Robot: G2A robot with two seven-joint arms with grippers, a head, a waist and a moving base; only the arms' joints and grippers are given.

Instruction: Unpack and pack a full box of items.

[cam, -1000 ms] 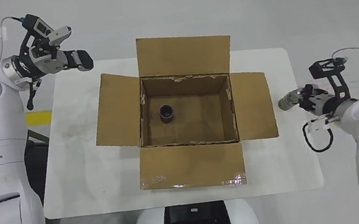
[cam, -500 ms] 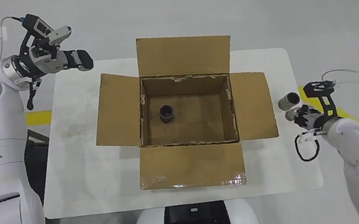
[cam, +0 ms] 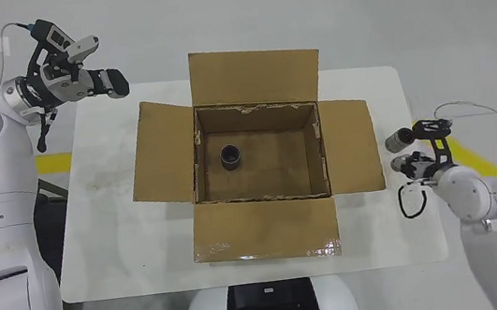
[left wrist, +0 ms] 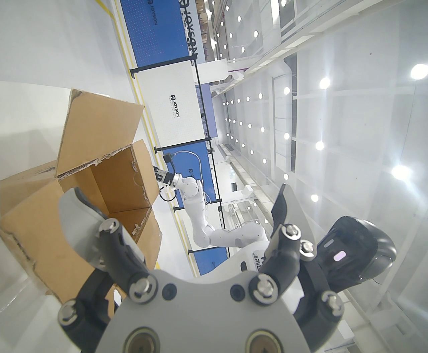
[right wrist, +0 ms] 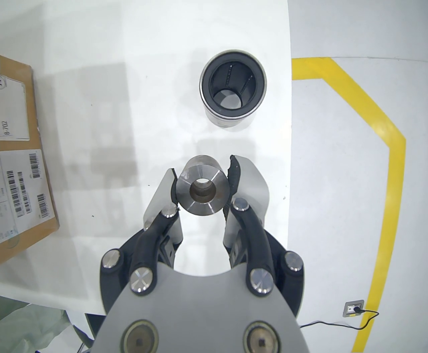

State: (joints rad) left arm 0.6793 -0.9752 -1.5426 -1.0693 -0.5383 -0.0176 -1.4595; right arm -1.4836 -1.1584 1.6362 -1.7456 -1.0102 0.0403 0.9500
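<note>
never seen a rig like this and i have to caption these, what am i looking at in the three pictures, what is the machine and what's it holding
It is a robot with two arms at a white table. One picture looks down from above the arms. The other two come from a camera on each wrist, so each shows its own tool up close. An open cardboard box sits mid-table with one dark ring-shaped part inside. The right tool is shut on a steel sleeve, beside the box's right flap. Next to it a black-lined bushing stands on the table. The left tool is open and empty, raised near the table's far left corner.
</note>
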